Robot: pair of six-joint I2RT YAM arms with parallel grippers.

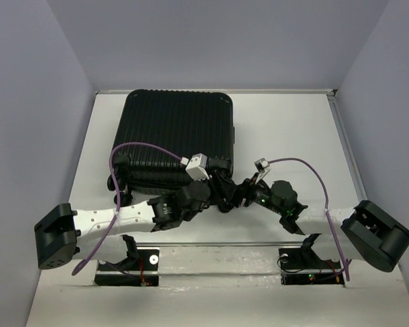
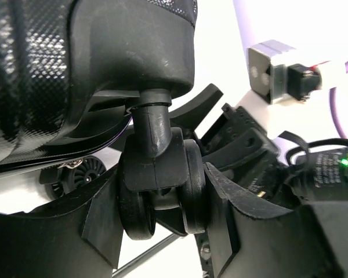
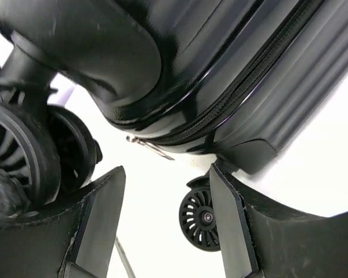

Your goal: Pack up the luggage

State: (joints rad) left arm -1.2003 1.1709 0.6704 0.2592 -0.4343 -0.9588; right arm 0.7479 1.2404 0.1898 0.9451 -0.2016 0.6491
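The luggage (image 1: 174,133) is a black ribbed hard-shell suitcase lying closed and flat on the white table (image 1: 293,136). Both grippers are at its near right corner. In the left wrist view my left gripper (image 2: 162,194) is shut on a twin caster wheel (image 2: 162,197) under the shell corner (image 2: 127,46), one finger pressed on each side. My right gripper (image 3: 167,174) is open just beside that corner, with bare table and another caster wheel showing between its fingers. The zipper seam and a metal zipper pull (image 3: 151,147) lie just above its jaws. From above, the left gripper (image 1: 215,185) and the right gripper (image 1: 237,194) almost touch.
That other caster wheel (image 3: 200,217) stands farther off, partly behind the right gripper's right finger. A third wheel (image 2: 75,174) shows under the shell in the left wrist view. Purple cables (image 1: 143,146) arc over both arms. Grey walls close in the table on three sides.
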